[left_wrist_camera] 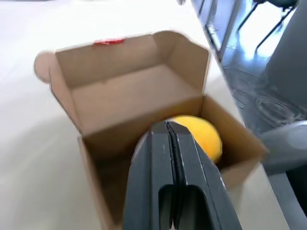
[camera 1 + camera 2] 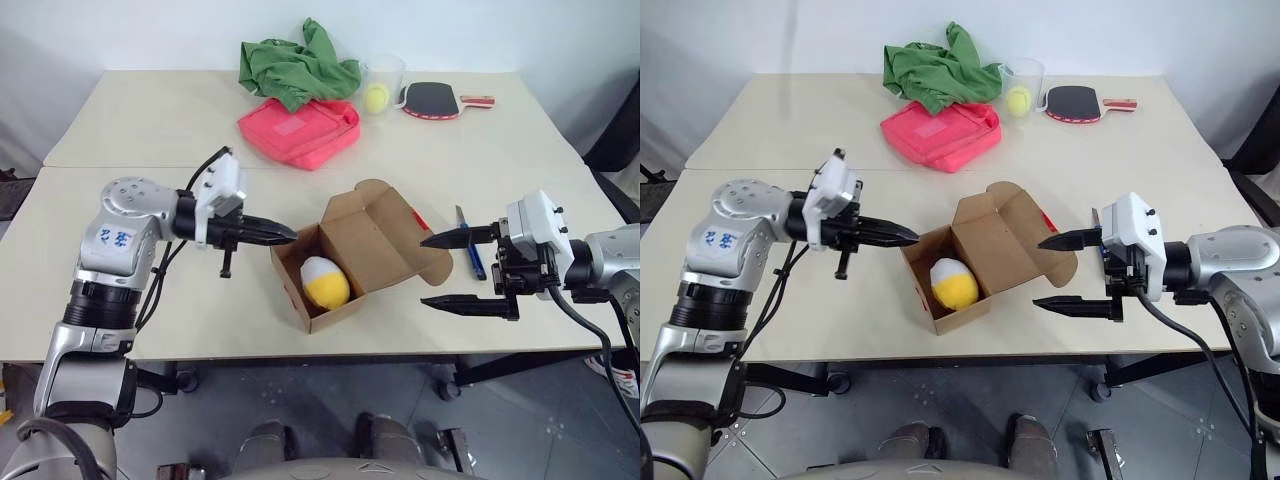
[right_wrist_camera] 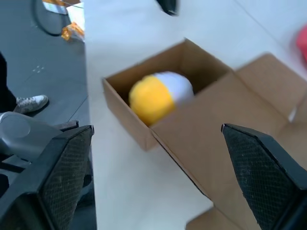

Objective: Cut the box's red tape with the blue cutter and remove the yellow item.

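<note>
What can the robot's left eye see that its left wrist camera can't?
The left eye alone sees the blue cutter lying on the table, the pink pouch, the green cloth, the paddle and the open right hand. The left wrist alone looks straight along its own shut left hand. Both see the open box, the yellow item inside and the red tape.

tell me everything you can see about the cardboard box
The box is small, plain brown cardboard, standing on the table between the two grippers with its lid thrown open and leaning back toward the right gripper. A rounded tab tops the lid, and a bit of red tape clings to its edge. Inside lies the yellow item, yellow with a white end. Neither gripper touches the box.
</note>
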Action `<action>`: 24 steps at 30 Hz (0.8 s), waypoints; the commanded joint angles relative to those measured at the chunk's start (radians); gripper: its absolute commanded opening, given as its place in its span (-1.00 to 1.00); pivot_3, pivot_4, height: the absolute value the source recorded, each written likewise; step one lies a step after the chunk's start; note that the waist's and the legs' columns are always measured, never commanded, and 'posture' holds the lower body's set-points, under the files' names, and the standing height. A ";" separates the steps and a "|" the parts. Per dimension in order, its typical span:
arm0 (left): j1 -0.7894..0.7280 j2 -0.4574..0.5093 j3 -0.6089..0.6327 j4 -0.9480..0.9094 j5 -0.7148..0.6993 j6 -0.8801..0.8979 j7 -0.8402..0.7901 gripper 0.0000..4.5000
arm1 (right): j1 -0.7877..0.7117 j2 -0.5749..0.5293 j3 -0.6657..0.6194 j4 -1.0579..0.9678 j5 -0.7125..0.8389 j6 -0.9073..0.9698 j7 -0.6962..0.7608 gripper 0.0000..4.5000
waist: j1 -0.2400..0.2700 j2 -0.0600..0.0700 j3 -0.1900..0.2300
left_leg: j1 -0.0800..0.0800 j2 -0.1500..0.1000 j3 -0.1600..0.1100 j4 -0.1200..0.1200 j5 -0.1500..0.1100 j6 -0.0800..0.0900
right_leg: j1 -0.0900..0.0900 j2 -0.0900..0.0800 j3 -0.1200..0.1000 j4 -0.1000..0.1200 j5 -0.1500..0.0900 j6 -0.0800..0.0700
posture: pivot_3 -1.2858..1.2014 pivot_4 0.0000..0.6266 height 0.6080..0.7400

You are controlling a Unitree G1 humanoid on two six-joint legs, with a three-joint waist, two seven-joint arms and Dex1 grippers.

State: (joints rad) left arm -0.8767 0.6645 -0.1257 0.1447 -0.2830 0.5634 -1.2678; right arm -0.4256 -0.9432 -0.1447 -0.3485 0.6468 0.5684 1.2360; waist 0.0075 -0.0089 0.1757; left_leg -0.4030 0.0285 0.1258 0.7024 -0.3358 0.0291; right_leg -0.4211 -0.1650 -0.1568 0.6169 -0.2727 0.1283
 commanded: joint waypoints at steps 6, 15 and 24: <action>-0.077 0.008 -0.017 -0.169 -0.079 0.226 0.025 -0.01 | 0.010 0.015 -0.039 -0.034 0.034 -0.017 -0.038 1.00 | 0.003 0.000 0.000 | 0.000 0.000 -0.002 0.000 0.000 0.000 | 0.000 0.000 -0.001 0.000 0.000 0.000 | 0.03 -0.52 1.00; -0.119 0.108 -0.237 -0.255 0.015 0.271 -0.043 0.99 | 0.075 0.012 -0.061 -0.017 0.032 -0.067 -0.006 1.00 | 0.019 0.000 0.000 | 0.000 0.000 -0.001 0.000 0.000 0.000 | 0.000 0.000 0.000 0.000 0.000 0.000 | 0.03 -0.52 1.00; -0.144 0.061 -0.384 -0.194 0.189 0.130 0.007 0.99 | 0.202 0.003 -0.145 -0.060 0.054 -0.049 -0.041 1.00 | 0.019 0.000 0.000 | 0.000 0.000 -0.002 0.001 0.000 0.000 | 0.004 0.001 -0.001 -0.005 0.000 0.000 | 0.03 -0.52 1.00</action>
State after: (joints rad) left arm -0.9968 0.7364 -0.4998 -0.0593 -0.1267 0.7329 -1.2667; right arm -0.2287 -0.9291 -0.2397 -0.3605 0.6735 0.5249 1.2079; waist 0.0269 -0.0094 0.1761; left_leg -0.4032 0.0283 0.1236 0.7039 -0.3359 0.0291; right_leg -0.4173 -0.1641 -0.1583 0.6123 -0.2728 0.1280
